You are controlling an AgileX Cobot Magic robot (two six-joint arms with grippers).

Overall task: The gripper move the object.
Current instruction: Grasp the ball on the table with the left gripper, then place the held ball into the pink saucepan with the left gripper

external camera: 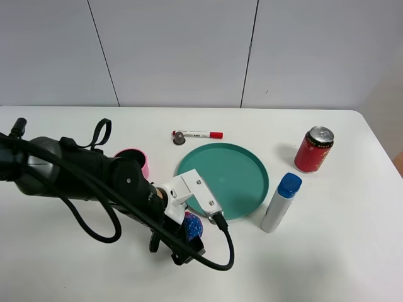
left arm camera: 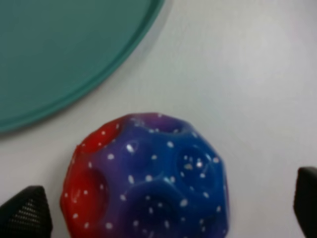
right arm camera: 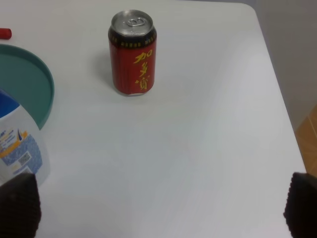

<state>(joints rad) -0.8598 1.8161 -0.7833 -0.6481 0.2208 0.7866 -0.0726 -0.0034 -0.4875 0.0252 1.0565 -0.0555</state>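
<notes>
Lower centre of the high view: the left gripper [left arm camera: 163,209] hangs spread wide, jaws straddling the glittery ball [left arm camera: 148,178], which sits on the table just beside the teal plate [external camera: 242,168].

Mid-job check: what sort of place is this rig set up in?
Probably a lab or test bench: a bare white table against plain white wall panels, with unrelated props laid out: a round teal plate, a red soda can and a glittery red-blue dimpled ball.
</notes>
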